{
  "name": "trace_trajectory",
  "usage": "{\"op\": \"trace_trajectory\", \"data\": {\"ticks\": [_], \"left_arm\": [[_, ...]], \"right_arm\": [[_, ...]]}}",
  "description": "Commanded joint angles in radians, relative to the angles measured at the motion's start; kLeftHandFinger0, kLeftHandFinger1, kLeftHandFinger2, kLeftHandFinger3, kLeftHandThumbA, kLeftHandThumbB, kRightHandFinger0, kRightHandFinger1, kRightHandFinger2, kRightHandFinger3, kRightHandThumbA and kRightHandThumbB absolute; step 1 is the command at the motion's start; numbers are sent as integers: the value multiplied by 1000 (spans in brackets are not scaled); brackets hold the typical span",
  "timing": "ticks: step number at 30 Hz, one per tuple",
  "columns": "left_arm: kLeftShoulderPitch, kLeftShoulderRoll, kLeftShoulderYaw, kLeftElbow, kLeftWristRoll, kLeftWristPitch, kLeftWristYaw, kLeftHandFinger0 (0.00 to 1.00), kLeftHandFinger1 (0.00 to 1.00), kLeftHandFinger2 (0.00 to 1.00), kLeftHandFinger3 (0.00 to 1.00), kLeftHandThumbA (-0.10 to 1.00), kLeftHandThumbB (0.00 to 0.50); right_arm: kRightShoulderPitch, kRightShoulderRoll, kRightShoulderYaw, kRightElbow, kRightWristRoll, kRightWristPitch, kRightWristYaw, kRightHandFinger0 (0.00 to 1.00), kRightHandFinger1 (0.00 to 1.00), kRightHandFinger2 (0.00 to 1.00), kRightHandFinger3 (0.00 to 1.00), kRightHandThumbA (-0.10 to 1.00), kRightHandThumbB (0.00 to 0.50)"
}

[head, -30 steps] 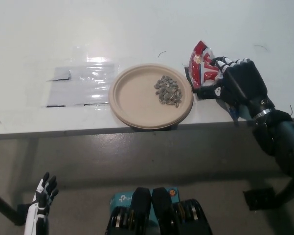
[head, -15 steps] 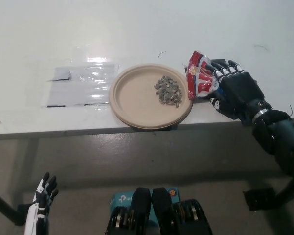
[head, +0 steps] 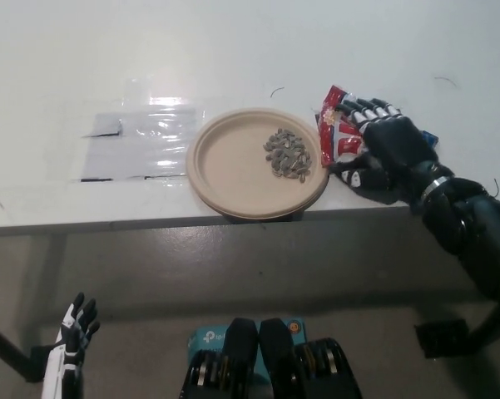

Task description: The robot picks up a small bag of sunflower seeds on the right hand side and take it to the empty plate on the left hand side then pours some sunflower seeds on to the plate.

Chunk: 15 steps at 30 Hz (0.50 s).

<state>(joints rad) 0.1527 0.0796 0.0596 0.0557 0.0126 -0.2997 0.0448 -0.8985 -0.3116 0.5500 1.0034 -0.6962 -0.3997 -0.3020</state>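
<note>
White tabletop (head: pixel 233 50) spreads below me. On it my round tan paper plate (head: pixel 225 162) already carries a small heap of grey sunflower seeds (head: pixel 287 155), so I judge the pouring done. My black right hand (head: pixel 383 150) lies over the red-and-white seed bag (head: pixel 337 133) just beside the plate's right rim; whether my fingers clamp it, I cannot tell. My white left hand (head: pixel 73 332) hangs below the table, fingers apart, partly cut off.

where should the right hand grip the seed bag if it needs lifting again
By the right-hand half of the seed bag, coming from the right. It lies flat beside the plate, its left edge near the rim, and the right hand already rests over its right side.
</note>
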Motion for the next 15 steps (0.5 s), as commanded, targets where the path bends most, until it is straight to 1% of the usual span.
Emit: {"op": "trace_trajectory", "data": {"ticks": [1,3,4,7,8,10,11,14,15], "left_arm": [[-15,5,5,-4,4,-36,-1,1000,1000,1000,1000,1000,88],[-19,6,10,0,1,-41,2,1000,1000,1000,1000,1000,79],[-19,5,12,-1,-5,-36,2,1000,1000,1000,1000,1000,87],[-21,5,12,-2,-4,-40,2,1000,1000,1000,1000,1000,65],[-24,6,12,-1,-12,-37,-2,1000,1000,1000,1000,1000,72],[-28,7,15,-2,-10,-32,0,1000,1000,1000,1000,1000,64],[-29,7,15,-3,-8,-31,1,1000,1000,1000,1000,1000,65],[-31,7,17,-11,-9,-21,2,1000,1000,1000,1000,1000,61],[-30,5,18,-14,-10,-16,3,1000,1000,1000,1000,1000,74]], "right_arm": [[10,-64,-60,-270,120,22,224,1000,1000,1000,1000,761,500],[16,-64,-69,-316,134,40,272,1000,1000,1000,1000,759,500],[19,-63,-73,-322,137,44,290,1000,1000,1000,1000,766,500],[29,-65,-85,-360,147,78,341,1000,1000,1000,1000,766,500],[31,-65,-88,-375,149,89,362,1000,1000,1000,1000,761,500],[26,-64,-88,-372,152,92,393,1000,1000,1000,1000,761,500],[26,-64,-90,-374,153,94,402,1000,1000,1000,1000,740,500],[28,-65,-89,-378,146,110,434,1000,1000,1000,1000,750,500],[34,-67,-92,-383,145,109,438,1000,1000,1000,1000,749,500]]}}
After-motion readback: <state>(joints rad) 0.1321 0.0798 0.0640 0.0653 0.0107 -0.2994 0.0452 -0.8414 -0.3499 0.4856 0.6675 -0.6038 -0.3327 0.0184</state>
